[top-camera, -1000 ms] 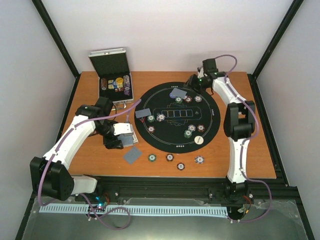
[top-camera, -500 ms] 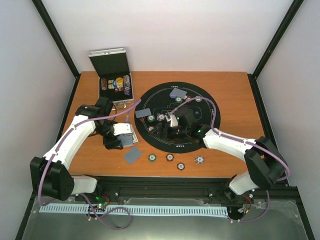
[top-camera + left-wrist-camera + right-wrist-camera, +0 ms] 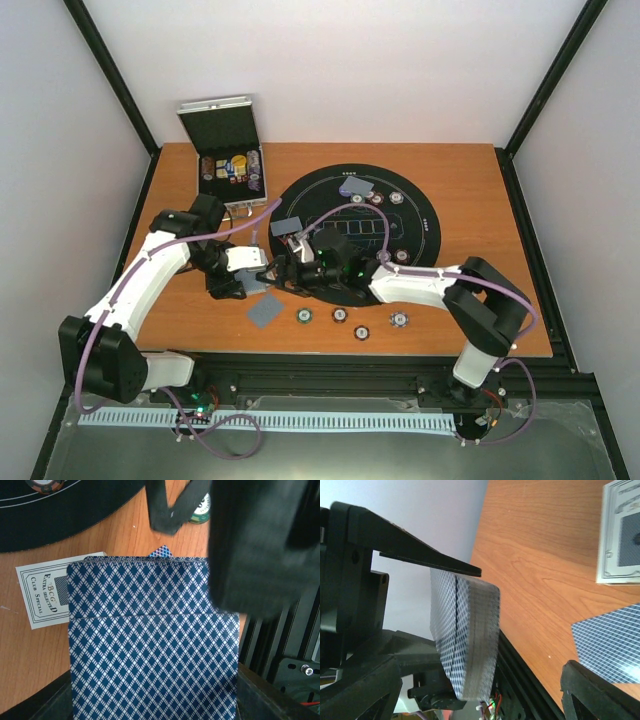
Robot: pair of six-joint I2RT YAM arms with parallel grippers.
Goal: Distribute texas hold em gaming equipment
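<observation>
The left claw (image 3: 250, 279) clenches the card deck (image 3: 468, 630). The right claw (image 3: 285, 271), spread wide just beside it, should pinch only the top card (image 3: 150, 650).

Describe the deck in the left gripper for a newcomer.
Start at the round black mat; off its near-left edge is the left gripper. The deck is the thick blue-diamond stack clamped there, unlike the cards lying flat on the table.

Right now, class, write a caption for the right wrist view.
Left claw grips the card deck; right claw open, facing it.
</observation>
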